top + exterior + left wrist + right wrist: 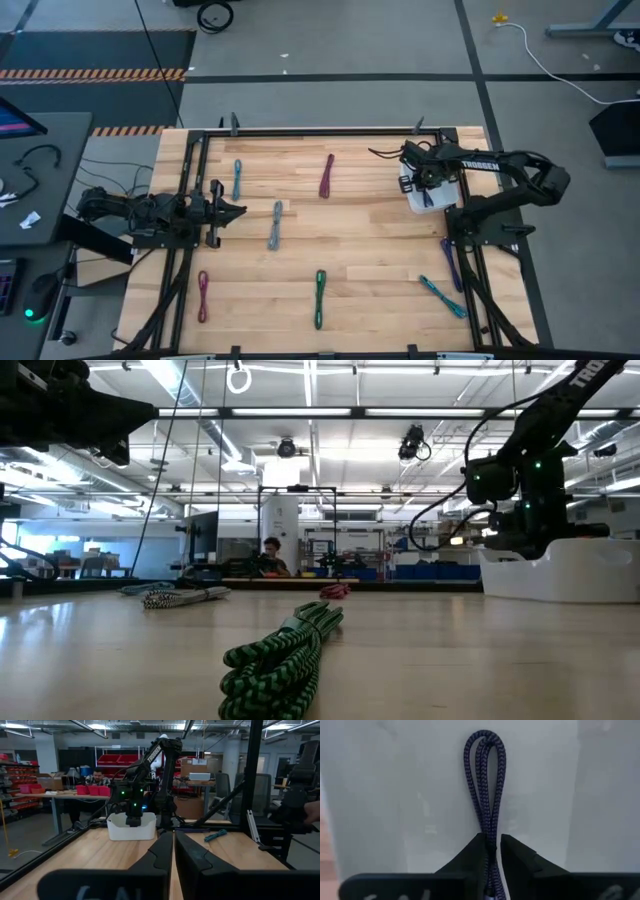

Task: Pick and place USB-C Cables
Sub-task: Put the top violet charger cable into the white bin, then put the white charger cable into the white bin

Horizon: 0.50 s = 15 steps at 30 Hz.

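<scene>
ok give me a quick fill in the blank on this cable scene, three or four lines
1. The right gripper is letting go of a folded braided ____ cable.
2. That gripper hangs over the white plastic ____ at the table's right side.
3. The left gripper rests at the table's left edge with its fingers ____.
4. In the low view, the nearest braided cable bundle is ____.

Missing words: purple; bin; shut; green

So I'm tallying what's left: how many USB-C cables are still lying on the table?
7: teal, maroon, grey-blue, red, green, purple, teal. Another is being let go by the right gripper in the white bin.
</scene>
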Each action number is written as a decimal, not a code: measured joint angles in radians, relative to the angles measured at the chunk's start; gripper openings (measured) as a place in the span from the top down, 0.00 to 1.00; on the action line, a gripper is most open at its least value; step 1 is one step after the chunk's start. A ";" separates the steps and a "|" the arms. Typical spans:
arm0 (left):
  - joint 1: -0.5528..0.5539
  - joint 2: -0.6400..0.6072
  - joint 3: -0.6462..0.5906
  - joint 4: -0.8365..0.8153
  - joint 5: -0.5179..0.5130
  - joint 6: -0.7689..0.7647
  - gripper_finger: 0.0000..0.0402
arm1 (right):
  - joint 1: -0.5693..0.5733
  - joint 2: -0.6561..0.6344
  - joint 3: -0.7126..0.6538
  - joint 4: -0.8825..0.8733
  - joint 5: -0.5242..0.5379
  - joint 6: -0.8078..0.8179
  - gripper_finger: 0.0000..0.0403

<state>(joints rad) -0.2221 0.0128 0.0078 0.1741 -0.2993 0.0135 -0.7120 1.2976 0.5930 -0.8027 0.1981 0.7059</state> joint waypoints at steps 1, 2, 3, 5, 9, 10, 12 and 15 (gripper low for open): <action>0.000 0.000 0.000 0.000 0.000 0.000 0.94 | 0.000 -0.006 0.000 -0.002 0.015 -0.003 0.81; 0.000 0.000 0.000 0.000 0.000 0.000 0.95 | 0.000 -0.014 0.002 -0.008 0.029 -0.007 0.80; 0.000 0.000 0.000 0.000 0.000 0.000 0.95 | 0.000 -0.024 0.008 -0.019 0.044 -0.014 0.78; 0.000 0.000 0.000 0.000 0.000 0.000 0.96 | 0.000 -0.051 0.031 -0.053 0.066 -0.029 0.75; 0.000 0.000 0.000 0.000 0.000 0.000 0.96 | 0.022 -0.116 0.140 -0.212 0.118 -0.060 0.69; 0.000 0.000 0.000 0.000 0.000 -0.001 0.95 | 0.035 -0.130 0.180 -0.263 0.136 -0.047 0.69; 0.000 0.000 0.000 0.000 0.000 -0.001 0.95 | 0.077 -0.153 0.266 -0.343 0.153 -0.022 0.68; 0.000 0.000 0.000 0.001 0.000 0.000 0.94 | 0.176 -0.174 0.386 -0.317 0.147 -0.003 0.69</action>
<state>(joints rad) -0.2221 0.0128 0.0078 0.1753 -0.2993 0.0132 -0.5362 1.1234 0.9786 -1.1195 0.3451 0.7030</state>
